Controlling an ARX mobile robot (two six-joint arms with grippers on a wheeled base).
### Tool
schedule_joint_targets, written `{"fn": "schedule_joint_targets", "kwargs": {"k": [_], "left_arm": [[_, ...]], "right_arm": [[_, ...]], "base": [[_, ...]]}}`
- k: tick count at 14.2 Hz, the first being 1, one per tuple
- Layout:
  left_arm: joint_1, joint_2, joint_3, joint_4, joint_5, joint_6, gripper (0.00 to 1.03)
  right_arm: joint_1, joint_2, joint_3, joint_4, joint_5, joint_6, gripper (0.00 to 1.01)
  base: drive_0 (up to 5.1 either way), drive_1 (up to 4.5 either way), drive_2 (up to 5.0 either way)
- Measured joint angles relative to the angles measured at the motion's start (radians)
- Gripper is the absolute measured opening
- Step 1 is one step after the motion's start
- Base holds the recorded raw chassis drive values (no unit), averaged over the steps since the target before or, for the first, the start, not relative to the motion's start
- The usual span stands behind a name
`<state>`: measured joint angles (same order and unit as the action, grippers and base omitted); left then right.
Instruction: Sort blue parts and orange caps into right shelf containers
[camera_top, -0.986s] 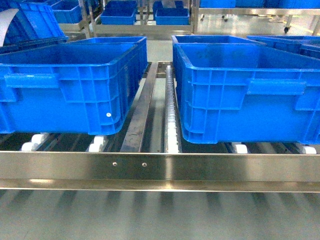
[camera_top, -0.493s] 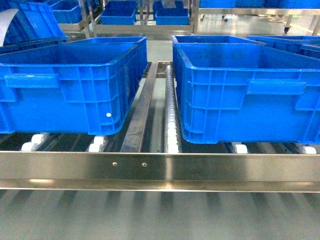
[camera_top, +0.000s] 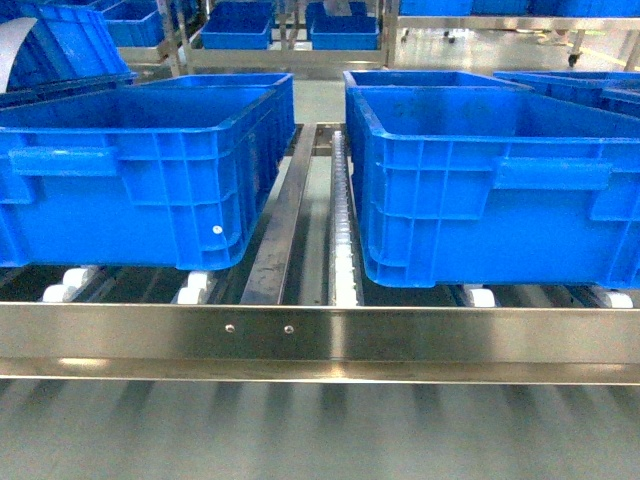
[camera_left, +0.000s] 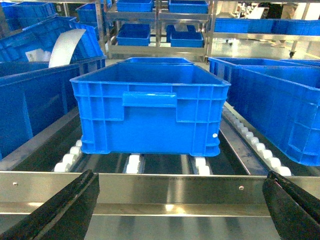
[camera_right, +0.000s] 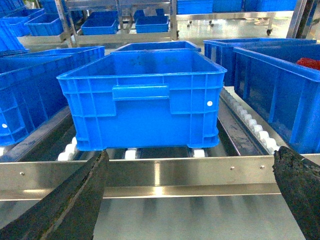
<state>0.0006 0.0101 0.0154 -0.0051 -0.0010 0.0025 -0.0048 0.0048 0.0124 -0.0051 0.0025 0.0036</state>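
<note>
Two large open-topped bright-blue plastic crates sit side by side on the white rollers (camera_top: 196, 285) of a stainless-steel shelf (camera_top: 320, 335), the left crate (camera_top: 130, 180) and the right crate (camera_top: 500, 190) parted by a metal divider (camera_top: 285, 220), both just behind the shiny front rail. In the left wrist view, the left tool (camera_left: 180, 210) hangs before the rail, its dark fingers (camera_left: 60, 210) spread wide with nothing between them. In the right wrist view, the right tool (camera_right: 190, 200) hangs likewise, fingers (camera_right: 75, 200) apart. No small blue blocks or orange caps show in any view.
</note>
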Motion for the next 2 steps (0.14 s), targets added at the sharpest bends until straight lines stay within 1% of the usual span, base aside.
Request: {"fn": "schedule_joint_targets", "kwargs": {"k": [2], "left_arm": [[0.0,0.0,0.0,0.0,0.0,0.0,0.98]], "right_arm": [[0.0,0.0,0.0,0.0,0.0,0.0,0.98]], "base": [[0.0,0.0,0.0]]}}
